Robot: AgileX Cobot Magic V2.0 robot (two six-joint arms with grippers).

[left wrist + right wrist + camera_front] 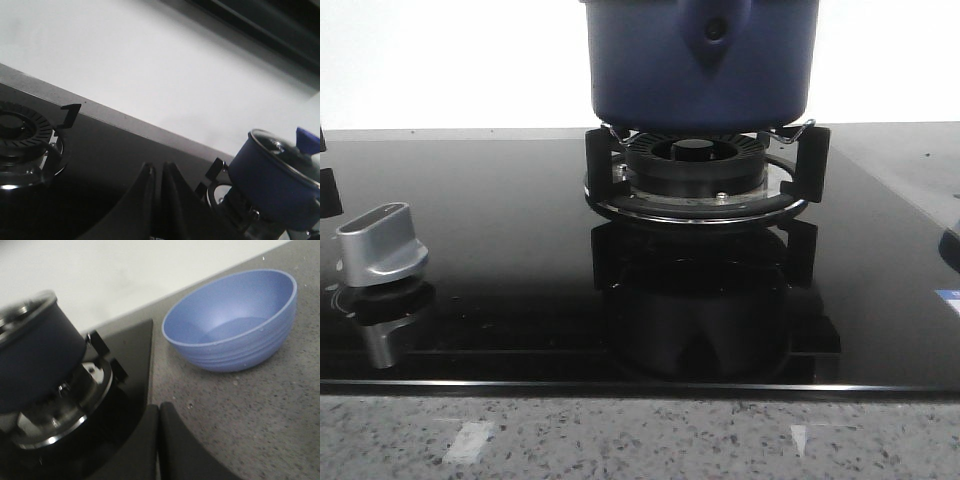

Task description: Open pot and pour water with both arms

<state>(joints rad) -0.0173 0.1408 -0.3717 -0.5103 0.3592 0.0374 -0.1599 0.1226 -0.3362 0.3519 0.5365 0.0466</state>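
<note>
The dark navy-blue pot (pixel 700 65) stands on the black burner ring (pixel 698 175) at the middle back of the black glass hob; its handle mount with a small hole faces me. In the left wrist view the pot (pixel 275 182) carries a glass lid with a blue knob (pixel 307 140). It also shows in the right wrist view (pixel 35 360), blurred. My left gripper (pixel 159 166) is shut and empty, over the hob left of the pot. My right gripper (pixel 159 407) is shut and empty, above the hob's right edge. Neither gripper shows in the front view.
A light blue bowl (pixel 235 320) sits on the grey stone counter right of the hob. A second burner (pixel 22 132) lies left of the pot. A silver control knob (pixel 382 245) stands at the hob's front left. The counter's speckled front edge (pixel 640 435) runs along the near side.
</note>
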